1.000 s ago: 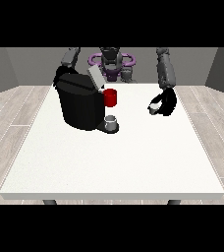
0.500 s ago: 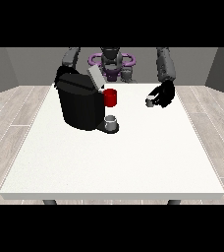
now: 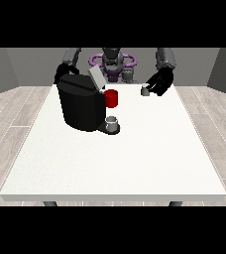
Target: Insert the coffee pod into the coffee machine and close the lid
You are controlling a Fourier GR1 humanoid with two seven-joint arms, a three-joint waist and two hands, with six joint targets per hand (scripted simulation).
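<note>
Fingers of the hand at the view's right curl round the little grey pod, held up far right of the black coffee machine, higher than a second ago, so next it must go left into the open lid.

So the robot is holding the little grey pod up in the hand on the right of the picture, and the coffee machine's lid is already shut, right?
Not quite. The front view shows the coffee machine with its lid raised, not shut. The rest holds: the hand at the view's right has the little grey pod up off the table.
</note>
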